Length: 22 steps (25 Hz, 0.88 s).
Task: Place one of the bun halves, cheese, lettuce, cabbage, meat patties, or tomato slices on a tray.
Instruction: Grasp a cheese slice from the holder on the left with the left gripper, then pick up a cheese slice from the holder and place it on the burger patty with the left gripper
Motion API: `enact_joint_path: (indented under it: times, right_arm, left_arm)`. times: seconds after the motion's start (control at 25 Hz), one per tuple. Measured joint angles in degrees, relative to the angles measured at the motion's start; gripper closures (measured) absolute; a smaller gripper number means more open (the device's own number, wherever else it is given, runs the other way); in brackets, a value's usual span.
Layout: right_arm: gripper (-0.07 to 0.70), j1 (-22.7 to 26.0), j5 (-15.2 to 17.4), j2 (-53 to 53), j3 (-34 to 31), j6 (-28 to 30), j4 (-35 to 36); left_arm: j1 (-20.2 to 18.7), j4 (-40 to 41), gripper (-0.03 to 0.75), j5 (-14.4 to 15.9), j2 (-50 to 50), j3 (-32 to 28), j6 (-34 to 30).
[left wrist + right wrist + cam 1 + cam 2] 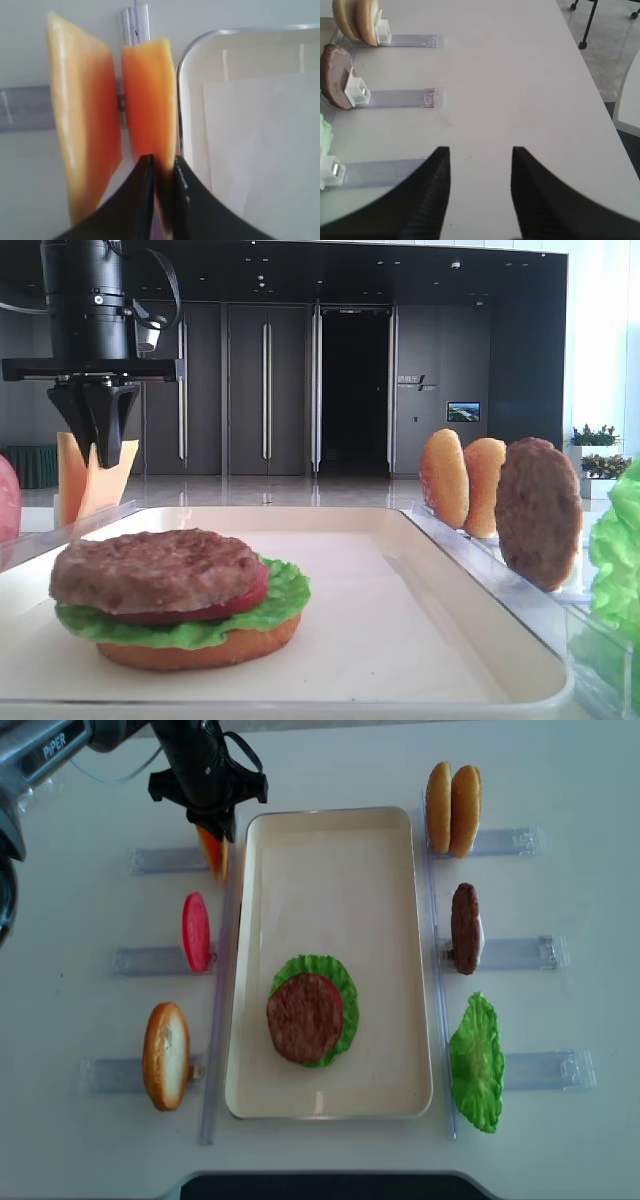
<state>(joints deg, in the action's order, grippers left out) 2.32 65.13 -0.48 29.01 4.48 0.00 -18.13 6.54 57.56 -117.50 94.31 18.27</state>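
**Left gripper pinched on a cheese slice at the tray's far left corner**

I'm working over a pale, matte tabletop (330, 760) in a large hall with dark panelled doors (265, 390) behind; a chair's wheeled base shows off the table's right edge in the right wrist view. The cream tray (400, 970) lies lengthwise down the middle, holding a stack of bun half, lettuce (345, 982), tomato and meat patty (303, 1018).

Clear holder racks (520, 952) flank both long sides, leaving narrow lanes beside the tray rim; the open table lies outside them.

My left gripper (160, 167) has its jaws nearly together on the top edge of the cheese (149, 100), which stands upright just outside the tray's rounded corner, its twin slice (82, 120) beside it. My right gripper (480, 165) hangs with jaws apart over bare table, holding nothing.

On the left arm I read "PIPER" (55, 742).
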Motion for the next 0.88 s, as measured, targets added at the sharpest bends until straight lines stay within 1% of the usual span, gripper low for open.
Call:
enact_joint_path:
  times: [0.04,0.12,0.48,0.56,0.64,0.88]
  right_arm:
    - [0.349,0.00,0.00,0.00,0.00,0.00,0.00]
    - [0.349,0.00,0.00,0.00,0.00,0.00,0.00]
    - [0.352,0.00,0.00,0.00,0.00,0.00,0.00]
    - [0.352,0.00,0.00,0.00,0.00,0.00,0.00]
    - [0.352,-0.05,-0.01,0.00,0.00,0.00,0.00]
    - [0.352,-0.05,-0.01,0.00,0.00,0.00,0.00]
  left_arm:
    - [0.00,0.14,0.667,0.14,0.00,0.00,-0.05]
    - [0.00,0.32,0.686,0.64,0.00,0.00,-0.44]
    - [0.05,0.14,0.690,2.83,0.12,0.05,-2.10]
    - [0.05,-0.11,0.690,3.96,0.71,0.05,-2.39]
    - [0.05,-0.40,0.690,4.47,1.70,0.05,-2.44]
    - [0.05,-1.54,0.690,4.94,5.85,0.05,-2.52]
